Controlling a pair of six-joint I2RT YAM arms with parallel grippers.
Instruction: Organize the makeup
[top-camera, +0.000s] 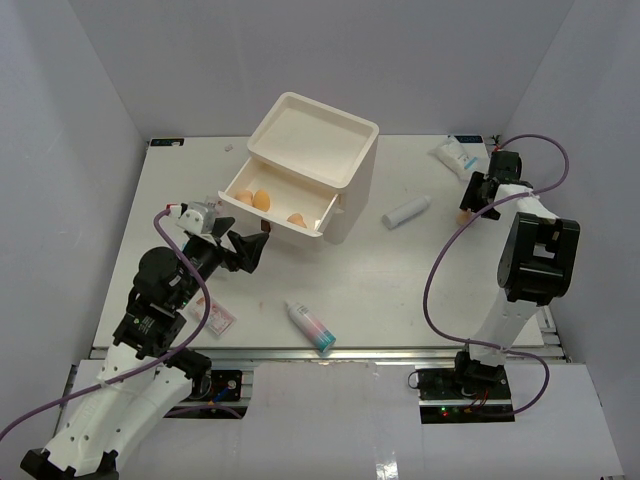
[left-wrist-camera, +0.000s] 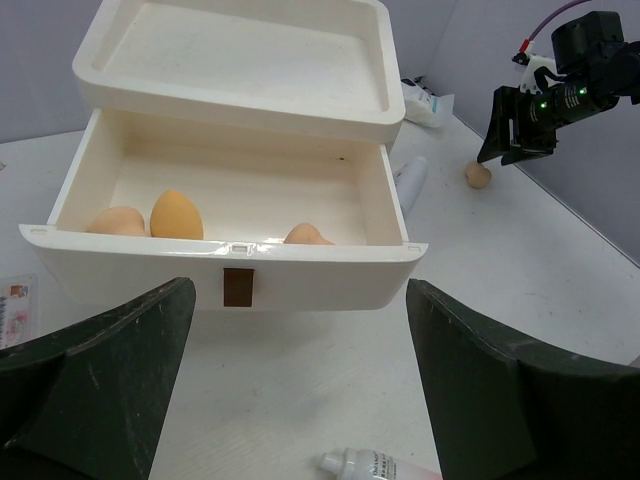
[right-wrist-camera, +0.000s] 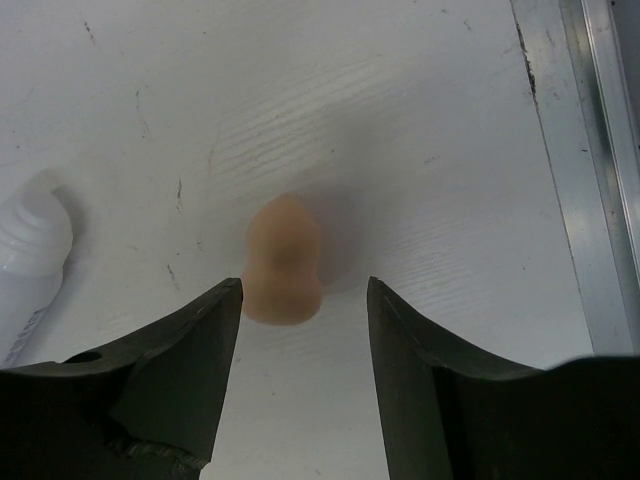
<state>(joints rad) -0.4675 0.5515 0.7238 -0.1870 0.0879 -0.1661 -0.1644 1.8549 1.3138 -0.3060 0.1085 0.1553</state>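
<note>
Right gripper (right-wrist-camera: 303, 286): fingers spread, tan sponge (right-wrist-camera: 285, 262) lying between the tips on the surface, far right.

Judgement: lower, centre, close gently; it is soft and will squash.

White tube (right-wrist-camera: 30, 240) lies near the left finger; avoid it.

Left gripper (left-wrist-camera: 300, 290): fingers spread, facing the open drawer (left-wrist-camera: 330, 272), which holds three sponges (left-wrist-camera: 176, 215).

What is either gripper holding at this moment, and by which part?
Nothing is held. The left gripper is open, facing the drawer; the right gripper is open, aimed at a tan sponge lying on the table.
</note>
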